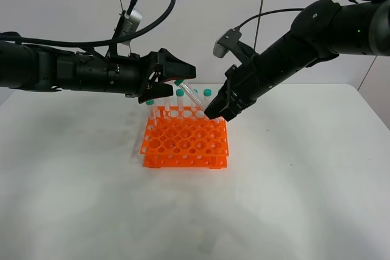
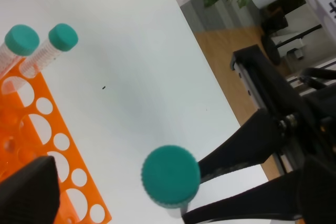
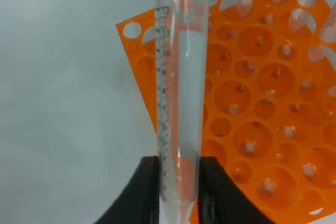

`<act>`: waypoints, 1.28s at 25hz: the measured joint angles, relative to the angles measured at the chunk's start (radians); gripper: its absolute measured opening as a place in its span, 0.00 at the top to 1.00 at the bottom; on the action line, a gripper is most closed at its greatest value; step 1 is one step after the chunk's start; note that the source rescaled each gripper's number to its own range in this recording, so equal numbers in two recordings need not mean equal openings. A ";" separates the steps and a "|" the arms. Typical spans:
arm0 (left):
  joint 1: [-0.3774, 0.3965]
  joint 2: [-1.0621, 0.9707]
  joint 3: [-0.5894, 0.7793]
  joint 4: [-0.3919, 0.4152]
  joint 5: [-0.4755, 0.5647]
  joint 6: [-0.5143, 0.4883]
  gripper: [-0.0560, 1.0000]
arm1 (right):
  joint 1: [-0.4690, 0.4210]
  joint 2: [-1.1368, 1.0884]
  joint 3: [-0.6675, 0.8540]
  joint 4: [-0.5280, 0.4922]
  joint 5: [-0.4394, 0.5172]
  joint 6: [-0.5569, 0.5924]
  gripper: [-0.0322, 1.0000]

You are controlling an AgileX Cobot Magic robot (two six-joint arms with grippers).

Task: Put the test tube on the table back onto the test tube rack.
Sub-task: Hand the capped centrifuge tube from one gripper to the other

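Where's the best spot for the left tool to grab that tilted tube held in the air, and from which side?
Probably the clear barrel just under the teal cap, approached from the left. The test tube leans cap-first toward the open left tool, and the right tool clamps its pointed end, leaving only the upper part free.

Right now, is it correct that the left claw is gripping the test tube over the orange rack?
Not quite: it is the right claw that grips the test tube over the orange rack, as the right wrist view shows.
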 joint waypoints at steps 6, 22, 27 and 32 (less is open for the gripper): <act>0.000 0.002 0.000 0.000 0.000 -0.001 0.12 | 0.000 0.000 0.000 -0.001 -0.003 0.000 0.97; 0.000 0.003 -0.039 0.000 -0.002 -0.034 0.38 | 0.000 0.000 0.000 -0.007 -0.003 0.000 0.97; -0.023 0.013 -0.039 0.000 0.008 -0.035 0.39 | 0.000 0.000 0.000 -0.010 -0.003 0.000 0.97; -0.034 0.012 -0.039 0.000 -0.002 -0.035 0.39 | 0.000 0.000 0.000 -0.019 -0.003 0.000 0.97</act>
